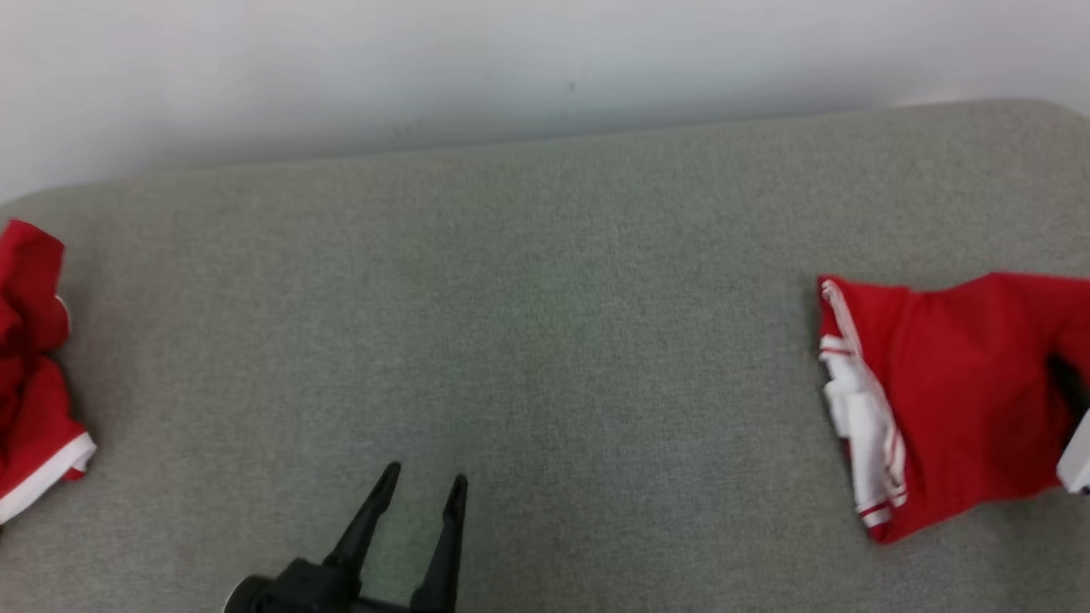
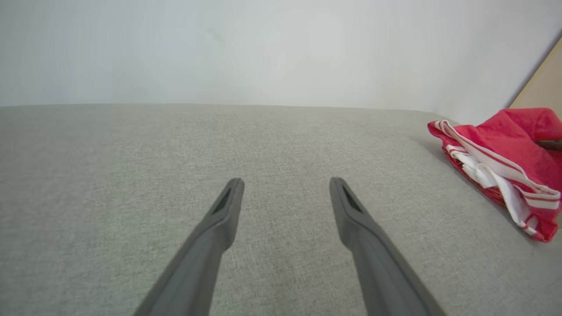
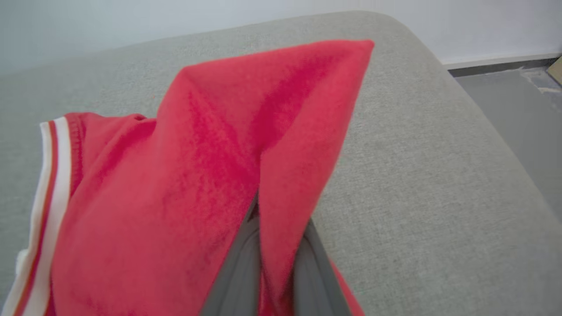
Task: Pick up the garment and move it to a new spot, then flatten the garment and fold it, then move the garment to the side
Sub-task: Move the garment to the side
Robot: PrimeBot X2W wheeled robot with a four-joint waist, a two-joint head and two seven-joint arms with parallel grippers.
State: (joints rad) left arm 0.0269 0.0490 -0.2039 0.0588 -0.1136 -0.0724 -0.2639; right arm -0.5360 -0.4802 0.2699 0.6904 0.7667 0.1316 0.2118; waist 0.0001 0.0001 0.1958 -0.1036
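While the right gripper [image 3: 279,237] pinches a raised fold of the red garment [image 1: 954,400], the left gripper [image 1: 423,481] stands wide, empty. Garment's striped hem faces left; its length runs rightward.

My left gripper [image 1: 426,475] sits near seven o'clock in the head view, its fingers spread wide, empty and pointing toward one o'clock. My right gripper [image 3: 275,259] has its fingers pressed together, pinching a fold of the garment [image 3: 197,175].

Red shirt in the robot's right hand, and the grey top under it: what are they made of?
Shirt: soft matte knit cloth, maybe cotton or polyester; it drapes and creases.
Top: matte woven fabric, probably over padding; fine speckled weave, rounded edge.
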